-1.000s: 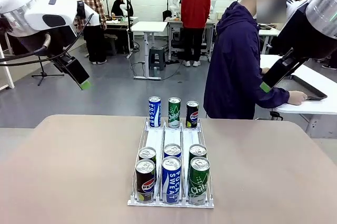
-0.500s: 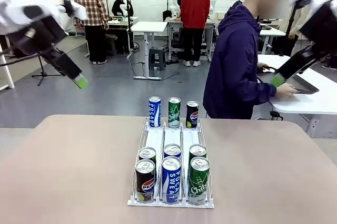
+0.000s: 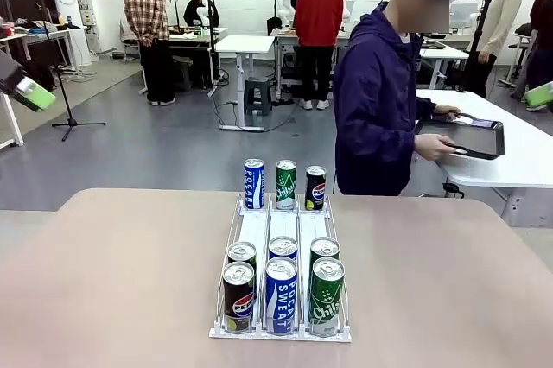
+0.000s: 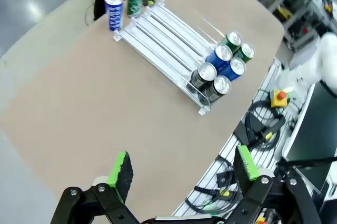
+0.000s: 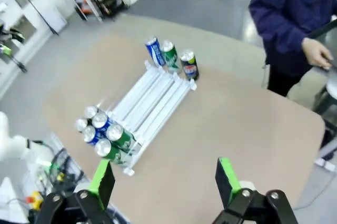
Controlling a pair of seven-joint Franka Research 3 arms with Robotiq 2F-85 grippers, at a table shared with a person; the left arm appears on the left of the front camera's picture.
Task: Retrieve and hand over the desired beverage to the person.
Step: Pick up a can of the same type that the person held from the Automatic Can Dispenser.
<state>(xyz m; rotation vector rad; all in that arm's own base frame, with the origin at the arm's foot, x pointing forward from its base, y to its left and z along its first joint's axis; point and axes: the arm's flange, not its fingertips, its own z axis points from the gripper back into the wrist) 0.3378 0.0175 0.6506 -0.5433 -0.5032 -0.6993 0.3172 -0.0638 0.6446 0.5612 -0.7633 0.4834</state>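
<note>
Well apart from left tool (image 4: pixel 181 163): cans (image 4: pixel 221 56)

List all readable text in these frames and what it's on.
"POCARI SWEAT": front blue can, running down the side.
"pepsi": front black can.
"Chil", rest turned away: front green can.
"POCARI": back blue can.
"Chil", only partly legible: back green can.
"pepsi": back black can, tiny, barely legible.
In both wrist views, the can print is too small and blurred to read.
</note>
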